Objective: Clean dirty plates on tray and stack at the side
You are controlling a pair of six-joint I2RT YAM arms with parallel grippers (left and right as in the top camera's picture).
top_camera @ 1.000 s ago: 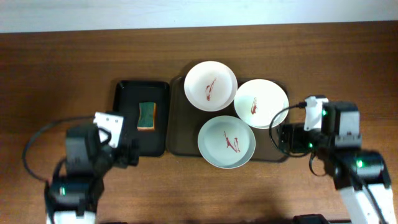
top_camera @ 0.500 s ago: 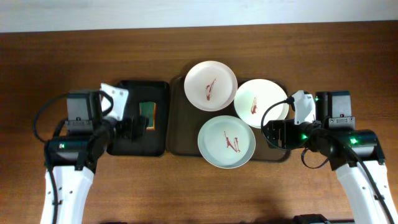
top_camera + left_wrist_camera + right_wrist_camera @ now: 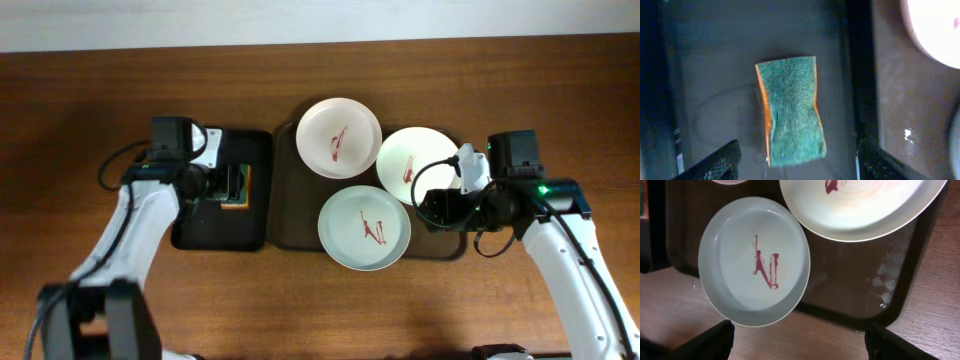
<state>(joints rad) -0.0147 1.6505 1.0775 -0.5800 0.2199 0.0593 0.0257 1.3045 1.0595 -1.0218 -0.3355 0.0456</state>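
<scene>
Wood-grain tabletop [image 3: 90, 90] under tray [image 3: 288, 212] with 3 plates [image 3: 345, 240].

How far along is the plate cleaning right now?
Nothing done: all three plates on the tray show red streaks, none stacked. In hand: left gripper hovers open over the green sponge; right gripper open by the front plate. Wiping and stacking remain.

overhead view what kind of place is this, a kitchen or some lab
Likely a robot test bench staged for dishwashing, not a real kitchen: two robot arms at a wood-grain table, sauce-streaked plates on a brown tray, a green sponge.
</scene>
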